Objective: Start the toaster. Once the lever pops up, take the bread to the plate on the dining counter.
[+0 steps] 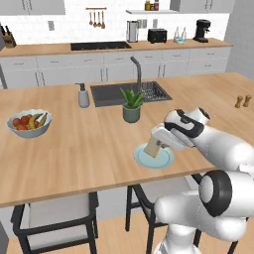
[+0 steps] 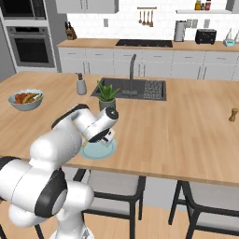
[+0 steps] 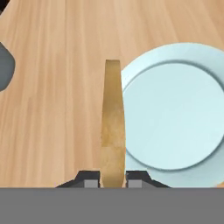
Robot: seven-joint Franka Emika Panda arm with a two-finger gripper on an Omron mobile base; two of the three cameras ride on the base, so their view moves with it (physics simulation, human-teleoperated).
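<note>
Pincer (image 3: 112,177) pinches bread (image 3: 112,127), seemingly above plate (image 3: 175,113).

I hold the tan bread (image 3: 113,127) edge-on and tilted over the round light-blue plate (image 1: 166,159), which lies near the dining counter's (image 1: 74,149) front edge (the black toaster (image 1: 157,35) stands on the far counter).

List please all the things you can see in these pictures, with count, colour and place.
bread: one, tan, held on edge over the plate
plate: one, light blue, dining counter near edge
toaster: one, black, back counter
coffee machine: one, black, back counter right
fruit bowl: one, pale, island left
potted plant: one, green, before the sink
soap dispenser: one, grey, left of sink
claw: one, dark tips, shut on the bread
</note>
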